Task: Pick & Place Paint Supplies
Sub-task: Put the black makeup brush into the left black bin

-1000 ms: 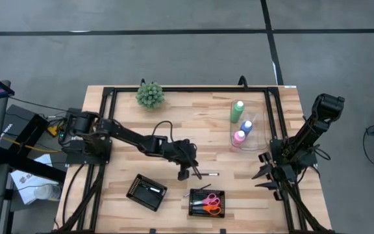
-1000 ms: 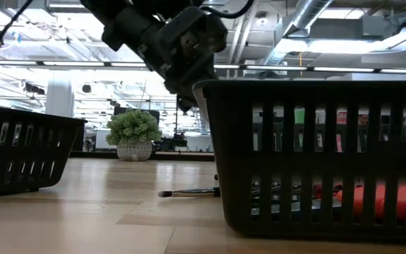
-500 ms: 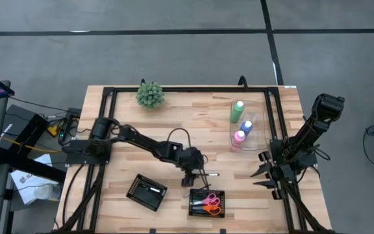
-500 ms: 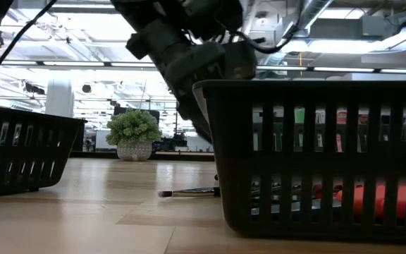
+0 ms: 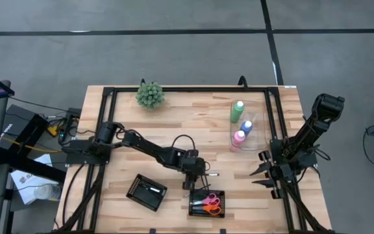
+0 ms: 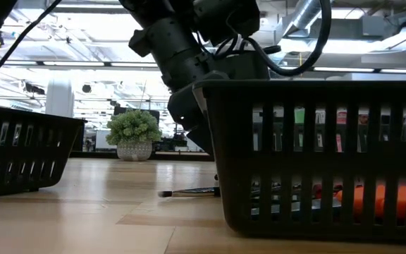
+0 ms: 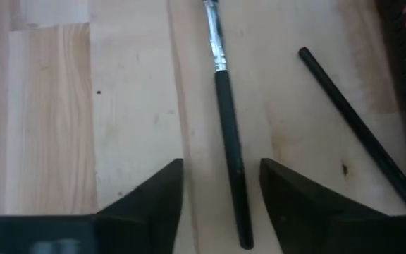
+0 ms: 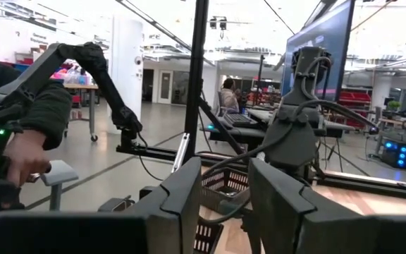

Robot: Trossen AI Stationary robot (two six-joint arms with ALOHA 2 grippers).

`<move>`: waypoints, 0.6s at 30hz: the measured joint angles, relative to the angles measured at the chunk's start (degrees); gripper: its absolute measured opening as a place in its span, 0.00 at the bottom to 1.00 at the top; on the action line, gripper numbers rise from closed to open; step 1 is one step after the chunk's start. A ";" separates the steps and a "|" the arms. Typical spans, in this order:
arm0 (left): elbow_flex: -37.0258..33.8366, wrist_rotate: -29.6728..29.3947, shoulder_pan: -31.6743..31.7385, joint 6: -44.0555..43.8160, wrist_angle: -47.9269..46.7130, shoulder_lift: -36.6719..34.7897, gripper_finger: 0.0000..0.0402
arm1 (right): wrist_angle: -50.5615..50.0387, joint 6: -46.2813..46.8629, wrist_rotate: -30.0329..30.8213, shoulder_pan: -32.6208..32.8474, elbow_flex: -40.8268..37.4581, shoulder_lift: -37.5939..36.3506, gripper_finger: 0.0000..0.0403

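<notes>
A thin dark-handled brush (image 7: pixel 228 141) lies flat on the wooden table (image 5: pixel 174 130), also visible in the low view (image 6: pixel 189 191). My left gripper (image 7: pixel 220 201) is open just above it, one finger on each side of the handle, apart from it; in the high view it is mid-table (image 5: pixel 199 177). A second brush (image 7: pixel 358 134) lies slanted beside it, running toward the black tray (image 5: pixel 221 211) that holds the scissors (image 5: pixel 210 203). The green (image 5: pixel 237 110), blue (image 5: pixel 246 126) and pink (image 5: pixel 239 137) bottles stand at the far right. My right gripper (image 5: pixel 263 170) waits open at the right edge.
A second black tray (image 5: pixel 147 192) with a brush in it lies near the front left. A bushy green plant ball (image 5: pixel 150 95) stands at the far edge. A black frame (image 5: pixel 174 90) runs along the table's edges. Bare wood lies between the plant and the bottles.
My left gripper has gone slightly toward the table's near edge and come down, from beside the brush's end to astride its handle next to the scissors tray. The brushes have stayed where they were.
</notes>
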 joint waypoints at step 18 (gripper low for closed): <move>-0.13 4.84 0.33 -0.42 -1.79 0.86 0.02 | -0.02 0.02 0.00 0.00 0.00 0.00 0.27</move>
